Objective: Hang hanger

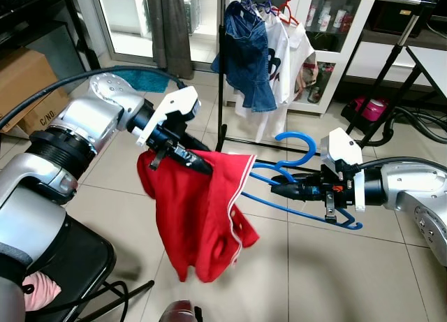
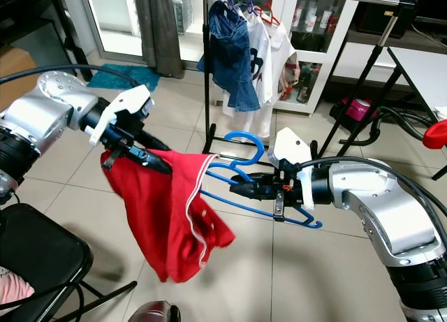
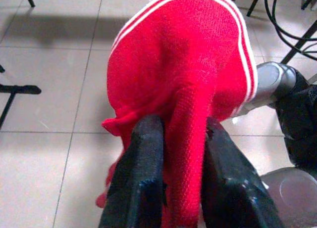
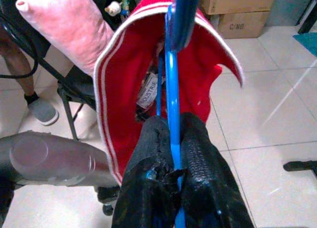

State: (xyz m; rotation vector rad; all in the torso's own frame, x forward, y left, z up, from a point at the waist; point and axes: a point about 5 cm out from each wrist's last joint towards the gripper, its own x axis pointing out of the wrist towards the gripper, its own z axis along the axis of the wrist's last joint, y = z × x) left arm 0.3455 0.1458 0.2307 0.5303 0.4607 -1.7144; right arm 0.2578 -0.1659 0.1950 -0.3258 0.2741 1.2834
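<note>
Knitted red cloth garment [image 1: 199, 217]; glossy blue plastic hanger [image 1: 297, 170]; matt black gripper fingers [image 3: 143, 178]; smooth tiled floor [image 1: 328, 273].

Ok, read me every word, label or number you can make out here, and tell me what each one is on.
"C/NO" on the cardboard box by the left wall.
"C/NO" on a cardboard box, in the right wrist view.
"...OUSTRIE", partly cut off, on the white tag inside the red garment.
Bottle labels on the shelf: too small to read.
</note>
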